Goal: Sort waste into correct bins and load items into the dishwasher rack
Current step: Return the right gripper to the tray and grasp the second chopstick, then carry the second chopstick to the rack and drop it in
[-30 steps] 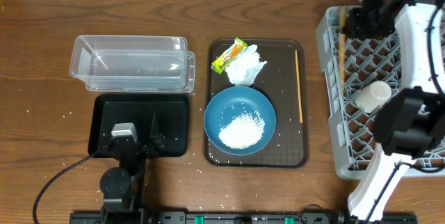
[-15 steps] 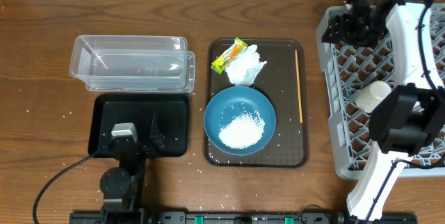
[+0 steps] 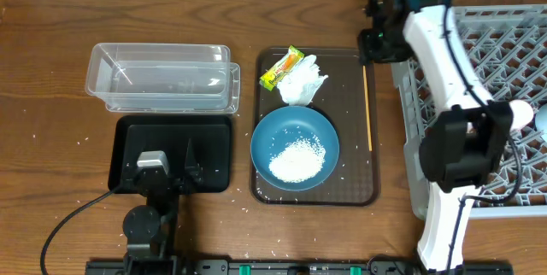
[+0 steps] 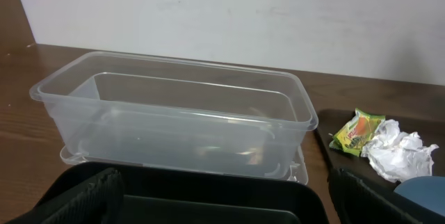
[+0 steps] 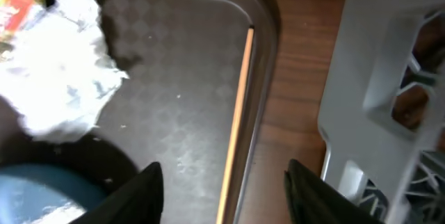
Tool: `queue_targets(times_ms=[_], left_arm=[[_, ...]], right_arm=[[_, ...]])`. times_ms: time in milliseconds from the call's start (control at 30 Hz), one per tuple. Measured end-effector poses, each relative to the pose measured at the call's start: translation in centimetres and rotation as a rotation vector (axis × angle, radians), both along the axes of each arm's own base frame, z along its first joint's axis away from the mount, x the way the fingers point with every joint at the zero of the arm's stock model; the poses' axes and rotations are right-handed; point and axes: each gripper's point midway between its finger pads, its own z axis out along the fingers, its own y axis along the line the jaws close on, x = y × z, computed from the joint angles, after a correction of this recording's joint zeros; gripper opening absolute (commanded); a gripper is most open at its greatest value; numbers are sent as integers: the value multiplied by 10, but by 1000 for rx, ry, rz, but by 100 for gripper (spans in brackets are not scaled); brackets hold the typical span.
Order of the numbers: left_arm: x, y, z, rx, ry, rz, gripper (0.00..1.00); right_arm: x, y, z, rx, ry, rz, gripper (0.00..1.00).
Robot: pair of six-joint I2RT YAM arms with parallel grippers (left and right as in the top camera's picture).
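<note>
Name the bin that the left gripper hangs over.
The black tray: the left gripper sits above it, while the clear tub lies beyond its far edge.

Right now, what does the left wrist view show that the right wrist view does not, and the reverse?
Only the left wrist view: the clear tub and the black tray in front of it. Only the right wrist view: a wooden chopstick and the grey rack wall. Both: the brown tray, the crumpled tissue, the snack wrapper and an edge of the blue bowl.
</note>
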Motion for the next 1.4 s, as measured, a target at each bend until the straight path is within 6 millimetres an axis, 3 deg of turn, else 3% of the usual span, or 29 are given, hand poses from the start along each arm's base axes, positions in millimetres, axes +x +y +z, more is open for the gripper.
queue_targets(times_ms=[167,333,600,833,1000,1033,1300,1400], left_arm=[[0,0,0,0,0,0,97],[0,0,0,0,0,0,96],[0,0,0,0,0,0,97],[0,0,0,0,0,0,97],[0,0,0,0,0,0,97],[0,0,0,0,0,0,96],[0,0,0,0,0,0,96],[0,0,0,0,0,0,97]], right_arm=[[-7,9,-32,-49,15,-35,40],[-26,7,-68,-74,78,-75,39],[-45,4,-98,-77,130,-92,38],[-49,9,-109,-48,134,-91,36],[-50,4,-111,-65,118,-102,3],[-50,2,-111,-68,115,-106,1],[-56,4,-105,-53,152,-130,1],[-50,6,-85,-37,156,-135,1]])
